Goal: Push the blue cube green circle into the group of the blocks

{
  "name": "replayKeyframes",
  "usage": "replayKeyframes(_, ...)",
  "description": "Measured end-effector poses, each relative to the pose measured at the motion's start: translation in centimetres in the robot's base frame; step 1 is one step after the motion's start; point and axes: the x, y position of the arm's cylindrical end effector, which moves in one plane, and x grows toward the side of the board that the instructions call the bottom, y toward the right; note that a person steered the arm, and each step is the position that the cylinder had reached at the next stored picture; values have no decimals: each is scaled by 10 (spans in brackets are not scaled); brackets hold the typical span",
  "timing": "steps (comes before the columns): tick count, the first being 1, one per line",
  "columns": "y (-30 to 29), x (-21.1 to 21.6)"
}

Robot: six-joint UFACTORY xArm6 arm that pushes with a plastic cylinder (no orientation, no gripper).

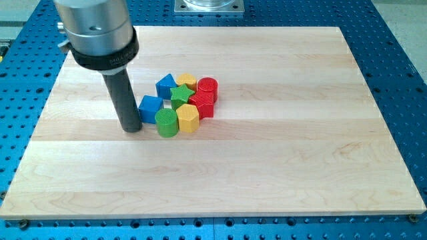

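Right now my tip [131,128] sits on the board [280,167] at the view's left edge of the cluster, just beside the blue cube [150,108], which lies up and to the view's right of it. I can't say for sure whether rod and cube are touching; the rod's dark body hides that edge. There are no fingers on this rig, only the plain rod, so nothing opens or closes.

The green circle [167,123] stands right of my tip, at the bottom of the cluster, and seems to press against the cube above-left and the yellow hexagon [188,118] on its right. Both task blocks already look joined to the group, so I judge little is left beyond a short nudge toward the view's right.

Behind them are the green star [180,94], a second blue block [166,86], a yellow block [187,81] at the top, a red cylinder [207,87] and a red block [203,104]. Nothing lies between my tip and the two blocks; too hard a push might scatter the far reds.
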Motion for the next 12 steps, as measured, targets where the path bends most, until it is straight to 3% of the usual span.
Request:
replayKeyframes(1, 4, 10)
replayKeyframes(3, 5, -24)
replayKeyframes(4, 1, 31)
replayKeyframes(5, 52, 69)
replayKeyframes(8, 71, 14)
replayKeyframes(10, 54, 36)
replayKeyframes(11, -6, 25)
replayKeyframes(12, -21, -15)
